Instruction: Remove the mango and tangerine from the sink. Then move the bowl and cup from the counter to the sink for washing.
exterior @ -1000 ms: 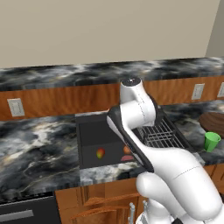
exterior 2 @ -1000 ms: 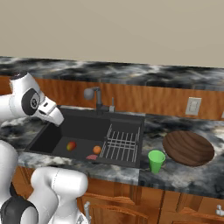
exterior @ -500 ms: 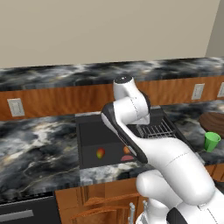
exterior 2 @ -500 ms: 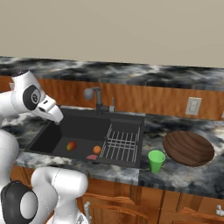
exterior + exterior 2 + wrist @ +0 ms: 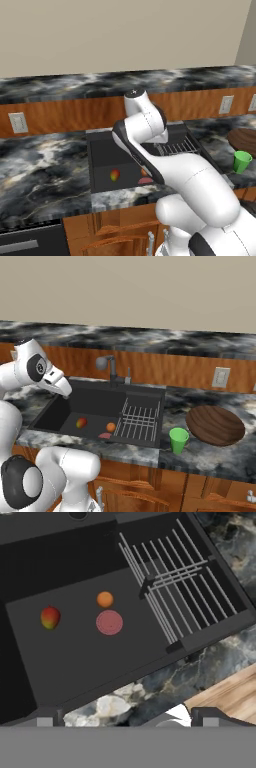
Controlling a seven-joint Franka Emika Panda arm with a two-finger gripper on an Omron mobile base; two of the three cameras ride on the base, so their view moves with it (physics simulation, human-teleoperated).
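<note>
Looking down through the hand camera, I take the sink as my landmark: a black recessed basin set into dark marbled counter. On the sink floor lies the mango, red and yellow-green, toward the side away from the wire rack. The tangerine sits between the mango and the rack, apart from both, and just beside it lies a flat pink disc on the basin floor. My gripper shows as two dark finger tips at the bottom of the hand view, standing wide apart with nothing between them, hovering high above the sink's front rim. From the right base camera, the green cup stands upright on the counter just past the rack end of the sink, and the wooden bowl rests beyond it, farther from the basin, near the cup. A dark faucet rises at the sink's back edge. I can read no brand, label or writing on anything.
</note>
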